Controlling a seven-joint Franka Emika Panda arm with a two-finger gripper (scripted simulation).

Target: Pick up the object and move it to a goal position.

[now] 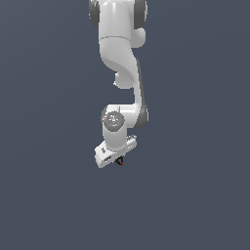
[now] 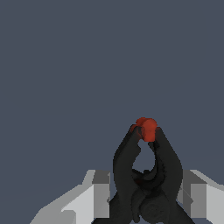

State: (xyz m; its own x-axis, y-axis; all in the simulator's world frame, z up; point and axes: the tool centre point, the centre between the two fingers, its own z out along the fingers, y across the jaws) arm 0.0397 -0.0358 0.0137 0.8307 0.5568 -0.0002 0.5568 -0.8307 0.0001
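My gripper [image 1: 118, 159] clenched on object [image 2: 146, 175], red tip [image 2: 146, 127] at its 12 o'clock in wrist view. Judged step: carry. Next: steady transfer to goal, none visible.

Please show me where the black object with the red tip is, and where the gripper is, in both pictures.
object [image 2: 146, 175]: wrist view, on its black body, below the red tip.
object [image 1: 120, 161]: exterior view, on the small dark part under the gripper.
gripper [image 1: 113, 155]: exterior view, on its white lower end.
gripper [image 2: 146, 192]: wrist view, between the two grey fingers.
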